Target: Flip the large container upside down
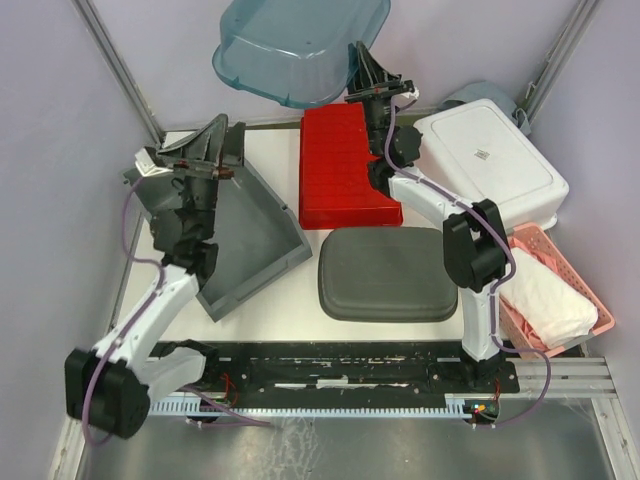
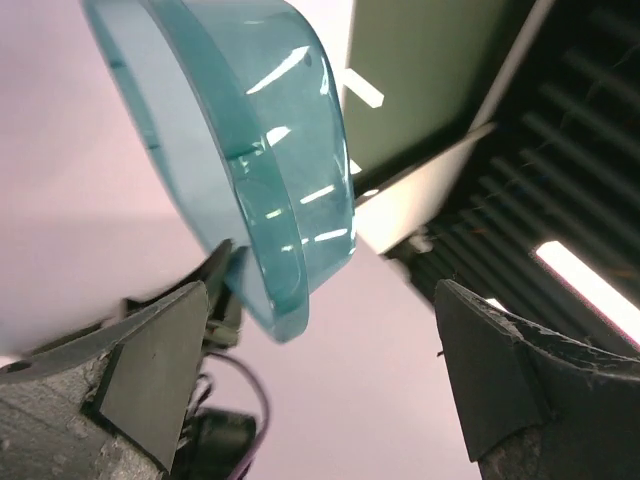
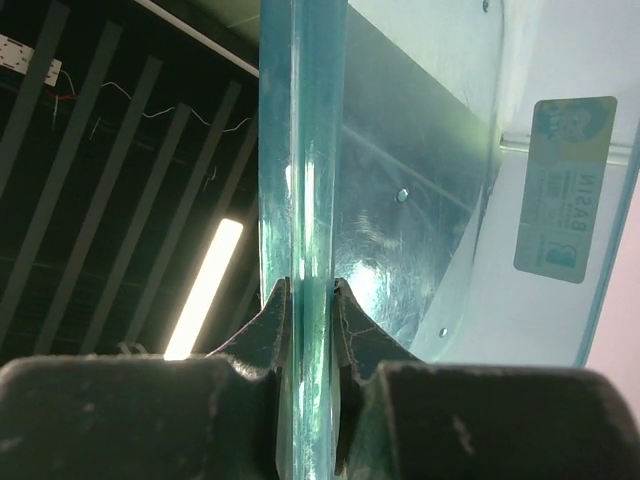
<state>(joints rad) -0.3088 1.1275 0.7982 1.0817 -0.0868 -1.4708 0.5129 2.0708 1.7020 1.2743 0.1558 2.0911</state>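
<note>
**Basin** (image 1: 300, 50): translucent teal plastic, oval, smooth-walled with a thick rim. It is held tilted in the air above the table's far edge.
**Right gripper** (image 3: 311, 295): pads pinched onto the basin's rim.
**Left gripper** (image 2: 320, 300): jaws spread wide, holding nothing, near the basin's opposite edge.
**On the table:** red ribbed lid (image 1: 345, 165), grey angular tray (image 1: 255, 240), dark grey rounded lid (image 1: 388, 272), white tub (image 1: 490, 160), pink basket (image 1: 575, 270).

Your top camera looks down from high at the near side, taking in the whole desk (image 1: 290, 300). Your left wrist camera tilts up toward the ceiling (image 2: 560, 150), with the basin (image 2: 250, 150) near. Your right wrist camera also faces up, right against the basin's rim. All three views share the basin.
</note>
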